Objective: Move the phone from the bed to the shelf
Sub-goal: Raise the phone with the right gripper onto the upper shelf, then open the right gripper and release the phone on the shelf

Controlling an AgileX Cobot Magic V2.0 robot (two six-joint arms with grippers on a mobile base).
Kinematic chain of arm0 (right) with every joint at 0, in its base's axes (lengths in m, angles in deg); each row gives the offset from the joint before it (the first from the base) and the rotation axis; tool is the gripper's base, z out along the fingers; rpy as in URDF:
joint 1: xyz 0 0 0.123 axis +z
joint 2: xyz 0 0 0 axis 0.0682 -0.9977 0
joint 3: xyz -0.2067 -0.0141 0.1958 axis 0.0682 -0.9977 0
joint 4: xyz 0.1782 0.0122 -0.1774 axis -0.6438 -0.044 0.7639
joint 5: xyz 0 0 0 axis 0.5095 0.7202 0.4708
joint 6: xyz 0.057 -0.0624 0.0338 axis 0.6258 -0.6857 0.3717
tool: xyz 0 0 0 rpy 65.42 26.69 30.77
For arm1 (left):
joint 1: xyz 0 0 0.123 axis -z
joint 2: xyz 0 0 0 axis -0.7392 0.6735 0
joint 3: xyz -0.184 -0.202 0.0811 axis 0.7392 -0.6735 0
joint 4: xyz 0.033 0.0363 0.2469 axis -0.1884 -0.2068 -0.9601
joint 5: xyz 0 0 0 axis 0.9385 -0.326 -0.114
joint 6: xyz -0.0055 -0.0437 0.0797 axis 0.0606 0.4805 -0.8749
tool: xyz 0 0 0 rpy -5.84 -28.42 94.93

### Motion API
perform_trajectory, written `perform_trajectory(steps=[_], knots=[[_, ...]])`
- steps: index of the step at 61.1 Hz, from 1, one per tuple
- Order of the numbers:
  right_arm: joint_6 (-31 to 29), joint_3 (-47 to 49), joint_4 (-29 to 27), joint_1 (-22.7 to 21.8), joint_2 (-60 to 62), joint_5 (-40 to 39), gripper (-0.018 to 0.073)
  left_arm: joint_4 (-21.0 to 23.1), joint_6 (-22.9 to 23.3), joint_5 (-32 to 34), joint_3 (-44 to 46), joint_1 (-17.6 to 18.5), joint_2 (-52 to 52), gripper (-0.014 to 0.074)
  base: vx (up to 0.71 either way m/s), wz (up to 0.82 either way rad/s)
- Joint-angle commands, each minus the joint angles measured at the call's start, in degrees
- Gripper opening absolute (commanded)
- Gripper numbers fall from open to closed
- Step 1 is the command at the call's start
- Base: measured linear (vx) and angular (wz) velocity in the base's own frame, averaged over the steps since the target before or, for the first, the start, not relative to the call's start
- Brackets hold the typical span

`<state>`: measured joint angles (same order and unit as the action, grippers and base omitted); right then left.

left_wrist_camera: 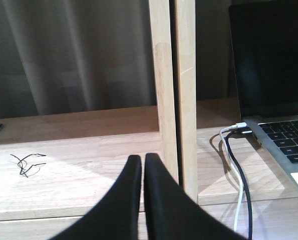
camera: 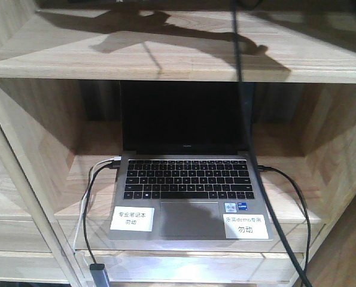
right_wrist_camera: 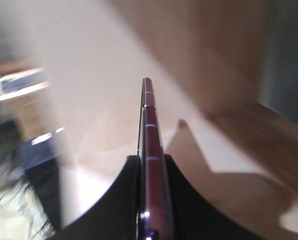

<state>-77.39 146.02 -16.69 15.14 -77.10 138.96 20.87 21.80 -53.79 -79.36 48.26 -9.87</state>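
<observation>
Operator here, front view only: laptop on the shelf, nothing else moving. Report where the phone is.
Observer: The right gripper is clamped on the phone, held edge-on above pale wood.
Operator: Report the left arm.
Observer: The left gripper is shut and empty, in front of the shelf board left of the upright post.
Operator: Name anything lying on that board.
Observer: A small tangle of black thread, well left of the gripper. The laptop and its cables sit right of the post.
</observation>
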Motion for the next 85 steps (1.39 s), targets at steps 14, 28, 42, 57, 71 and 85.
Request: perform_trajectory(steps=[14, 28, 42, 57, 71, 85], knots=[[-1.1, 2.0, -3.2, -0.2, -2.0, -7.4, -0.0001, 0.3, 0.2, 4.0, 1.5, 0.1, -0.2, 0.0001, 0.0, 0.0], [-2.4, 1.9, -3.0, -0.2, -3.8, -8.5, 0.0, 0.3, 0.2, 4.0, 1.5, 0.1, -0.2, 0.0001, 0.0, 0.0], [-2.4, 1.9, -2.8, -0.2, -4.3, -9.4, 0.0055, 0.3, 0.2, 4.0, 1.5, 0.1, -0.2, 0.0001, 0.0, 0.0], [-2.4, 1.9, -2.3, -0.2, -4.3, -11.3, 0.0308, 0.3, 0.2, 4.0, 1.5, 0.1, -0.2, 0.0001, 0.0, 0.0], [-2.4, 1.9, 1.7, -0.2, -4.1, -14.5, 0.0593, 0.3, 0.2, 4.0, 1.5, 0.1, -0.2, 0.0001, 0.0, 0.0], [-1.8, 1.9, 6.8, -0.2, -2.5, -14.5, 0.0654, 0.3, 0.2, 4.0, 1.5, 0.1, -0.2, 0.0001, 0.0, 0.0]])
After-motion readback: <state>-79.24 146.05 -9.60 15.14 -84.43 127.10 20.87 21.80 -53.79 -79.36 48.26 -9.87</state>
